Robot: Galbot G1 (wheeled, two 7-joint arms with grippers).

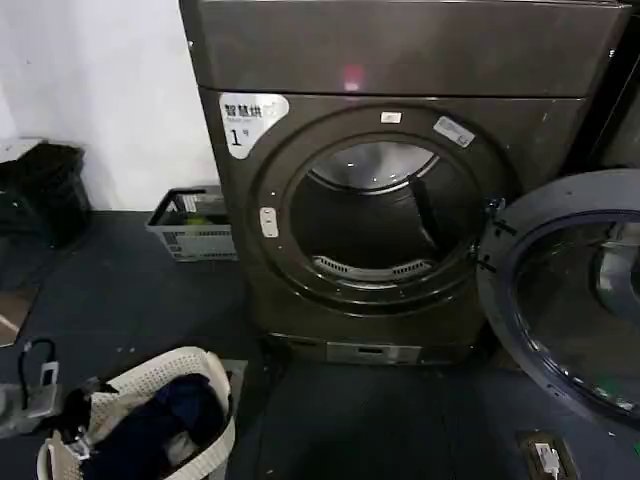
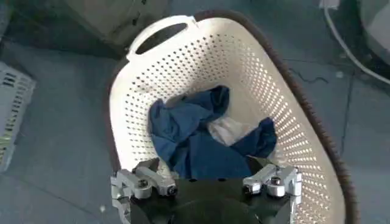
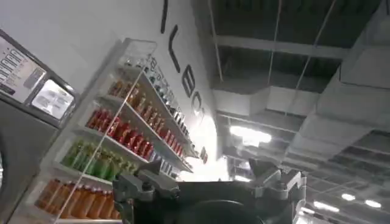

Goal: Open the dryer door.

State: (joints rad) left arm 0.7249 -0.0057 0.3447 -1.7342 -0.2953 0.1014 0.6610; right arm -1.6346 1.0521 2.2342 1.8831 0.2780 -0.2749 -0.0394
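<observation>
Two grippers, both with fingers spread and holding nothing: the left gripper (image 2: 207, 182) hangs over the basket (image 2: 304, 122), the right gripper (image 3: 210, 185) points at the ceiling. The door (image 1: 570, 300) stands swung wide right of the dryer (image 1: 400, 60), drum exposed, so the opening looks complete.

dryer door (image 1: 565, 300) swung right of dryer (image 1: 400, 180); laundry basket (image 1: 150, 415) front-left
</observation>
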